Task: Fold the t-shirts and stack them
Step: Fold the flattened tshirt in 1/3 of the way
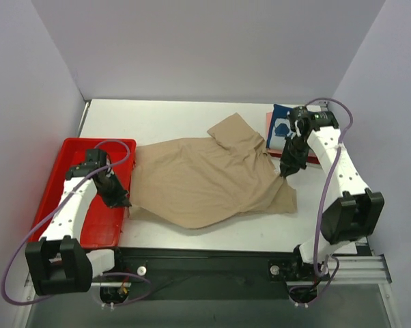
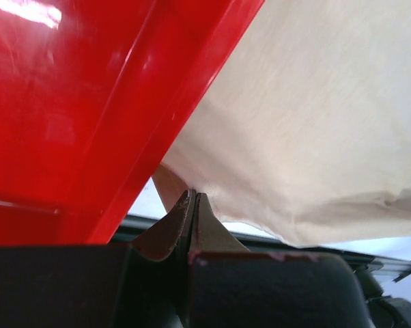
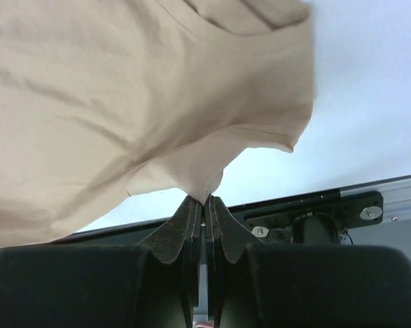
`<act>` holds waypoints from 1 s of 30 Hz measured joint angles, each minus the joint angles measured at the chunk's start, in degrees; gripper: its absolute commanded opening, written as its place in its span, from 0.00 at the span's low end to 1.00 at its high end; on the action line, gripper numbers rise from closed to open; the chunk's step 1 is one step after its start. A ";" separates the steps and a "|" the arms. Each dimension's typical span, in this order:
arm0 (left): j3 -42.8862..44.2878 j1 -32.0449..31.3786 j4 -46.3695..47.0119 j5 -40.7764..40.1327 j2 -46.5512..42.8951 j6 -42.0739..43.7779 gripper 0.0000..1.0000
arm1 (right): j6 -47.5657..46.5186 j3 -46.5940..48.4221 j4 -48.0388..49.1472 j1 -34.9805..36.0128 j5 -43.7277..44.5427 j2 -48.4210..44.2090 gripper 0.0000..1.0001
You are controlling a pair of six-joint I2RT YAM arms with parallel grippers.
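The tan t-shirt (image 1: 212,179) lies spread out and wrinkled in the middle of the table. My left gripper (image 1: 121,199) is at its left edge beside the tray, and its jaws are shut on the cloth's edge (image 2: 192,197). My right gripper (image 1: 288,168) is at the shirt's right edge, shut on a pinch of tan cloth (image 3: 206,199) that it holds lifted well above the table. The shirt fills the upper right of the left wrist view (image 2: 315,116) and much of the right wrist view (image 3: 123,96). A folded navy t-shirt (image 1: 281,128) with white print lies at the back right on a pink one (image 1: 269,121); a red edge (image 1: 309,159) shows beneath.
The red plastic tray (image 1: 61,179) sits at the left, its wall (image 2: 89,116) close to my left gripper. The table's black front rail (image 1: 212,260) runs along the near edge. Grey walls enclose the back and both sides.
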 measured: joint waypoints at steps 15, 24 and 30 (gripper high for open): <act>4.57 5.18 9.75 1.99 9.01 -1.07 0.00 | -3.74 20.70 2.67 -1.44 0.17 20.17 0.00; 7.32 5.66 12.81 3.41 13.22 -1.22 0.00 | -4.57 26.49 2.93 -1.60 -0.09 26.21 0.00; 8.31 5.66 13.44 3.87 13.55 -1.09 0.58 | -6.08 28.50 2.93 -1.60 -2.10 28.94 0.52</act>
